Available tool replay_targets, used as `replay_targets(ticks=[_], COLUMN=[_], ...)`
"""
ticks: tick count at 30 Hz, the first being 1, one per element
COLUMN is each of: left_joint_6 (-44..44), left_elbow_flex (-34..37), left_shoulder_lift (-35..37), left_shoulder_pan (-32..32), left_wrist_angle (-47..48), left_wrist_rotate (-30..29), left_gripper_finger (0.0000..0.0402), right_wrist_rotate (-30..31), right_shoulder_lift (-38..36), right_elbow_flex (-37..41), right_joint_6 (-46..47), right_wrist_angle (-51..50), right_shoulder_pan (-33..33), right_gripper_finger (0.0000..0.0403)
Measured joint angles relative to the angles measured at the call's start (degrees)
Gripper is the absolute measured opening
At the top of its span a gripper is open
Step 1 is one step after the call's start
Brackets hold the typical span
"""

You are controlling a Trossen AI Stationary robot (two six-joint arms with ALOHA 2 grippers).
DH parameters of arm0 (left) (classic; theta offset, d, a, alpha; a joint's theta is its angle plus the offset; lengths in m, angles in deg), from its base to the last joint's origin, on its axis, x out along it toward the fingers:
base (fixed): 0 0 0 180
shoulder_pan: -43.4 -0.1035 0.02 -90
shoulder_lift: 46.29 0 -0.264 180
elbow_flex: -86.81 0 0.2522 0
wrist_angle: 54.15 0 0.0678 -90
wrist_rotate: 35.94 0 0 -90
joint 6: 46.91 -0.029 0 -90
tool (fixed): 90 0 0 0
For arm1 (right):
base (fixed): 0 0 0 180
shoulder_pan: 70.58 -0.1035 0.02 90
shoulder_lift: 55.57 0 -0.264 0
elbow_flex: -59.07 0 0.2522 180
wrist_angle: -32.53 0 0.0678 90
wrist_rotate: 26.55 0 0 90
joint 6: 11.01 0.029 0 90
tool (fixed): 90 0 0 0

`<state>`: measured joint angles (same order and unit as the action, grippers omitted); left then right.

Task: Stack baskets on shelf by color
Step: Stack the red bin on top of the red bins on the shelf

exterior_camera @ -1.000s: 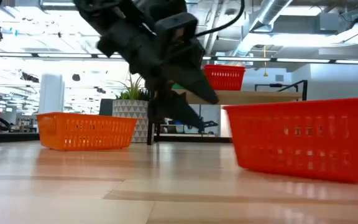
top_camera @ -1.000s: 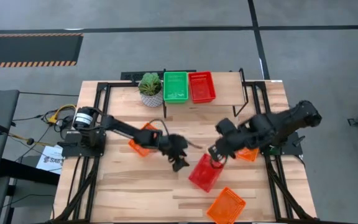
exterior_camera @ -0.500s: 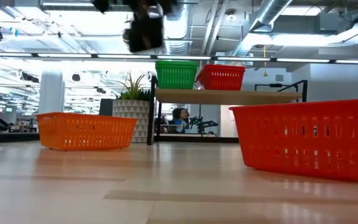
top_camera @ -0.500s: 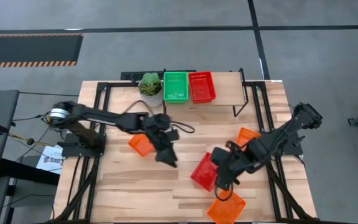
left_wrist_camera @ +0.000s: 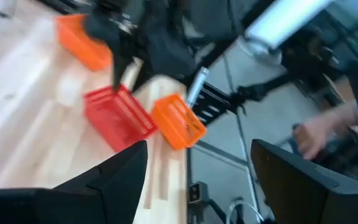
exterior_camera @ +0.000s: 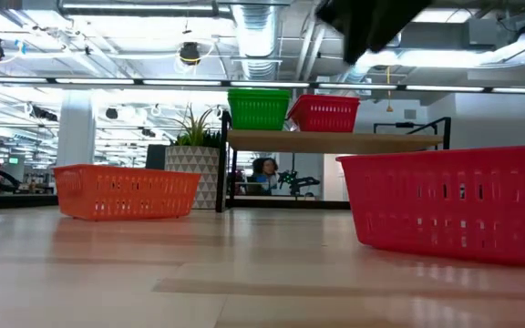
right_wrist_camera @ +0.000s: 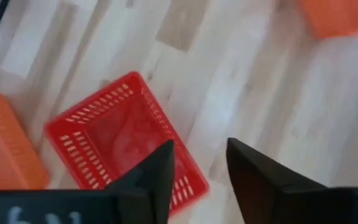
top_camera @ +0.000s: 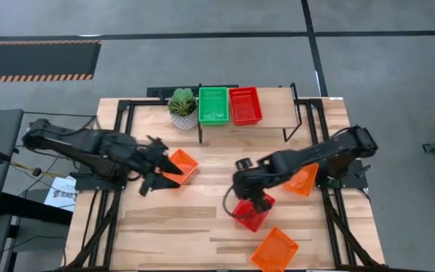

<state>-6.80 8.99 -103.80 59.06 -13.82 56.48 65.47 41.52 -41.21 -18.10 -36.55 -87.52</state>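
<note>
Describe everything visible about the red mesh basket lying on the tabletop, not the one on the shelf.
The red plastic mesh basket is a small rectangular tray with slotted walls and an open top. It sits upright and empty on the wooden tabletop, turned askew to the table's edges. The right gripper hangs above it, fingers apart, holding nothing. An orange mesh basket lies close beside it; whether they touch is unclear.

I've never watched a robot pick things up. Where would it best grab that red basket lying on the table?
Probably by one wall of the red basket, coming from above. It sits upright with its mouth open, and its thin mesh walls fit between two fingers. The right gripper hovers over it, fingers apart, one able to slip inside the rim.
</note>
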Motion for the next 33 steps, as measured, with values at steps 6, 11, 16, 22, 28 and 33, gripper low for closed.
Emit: replay_targets(ticks=[6, 11, 16, 22, 28, 33], left_joint_6=[4.46, 7.43, 7.83, 8.02, 8.92, 9.18], left_elbow_flex=[0.09, 0.09, 0.09, 0.09, 0.09, 0.09], left_shoulder_lift=[5.55, 7.23, 7.40, 7.01, 6.92, 6.92], left_shoulder_pan=[5.47, 7.89, 8.70, 8.72, 8.70, 8.70], left_wrist_angle=[6.61, 9.74, 11.15, 12.18, 14.77, 16.54], left_wrist_rotate=[-11.04, -15.42, -15.88, -15.79, -15.12, -15.11], left_gripper_finger=[0.0274, 0.0274, 0.0274, 0.0274, 0.0274, 0.0274], right_wrist_rotate=[-2.39, -4.46, -5.63, -5.17, -8.62, -12.51], right_shoulder_lift=[8.74, 14.81, 18.43, 19.06, 16.80, 8.90], right_elbow_flex=[-0.08, -0.04, 0.02, -0.12, -0.30, -0.44], right_joint_6=[-5.58, -9.54, -8.43, -5.68, 1.05, 9.37], right_wrist_angle=[-0.63, -1.57, -2.13, -0.53, -1.69, -2.48], right_shoulder_pan=[1.52, 1.72, 1.70, 1.76, 2.74, 5.69], right_gripper_finger=[0.0226, 0.0231, 0.0213, 0.0110, 0.0016, 0.0008])
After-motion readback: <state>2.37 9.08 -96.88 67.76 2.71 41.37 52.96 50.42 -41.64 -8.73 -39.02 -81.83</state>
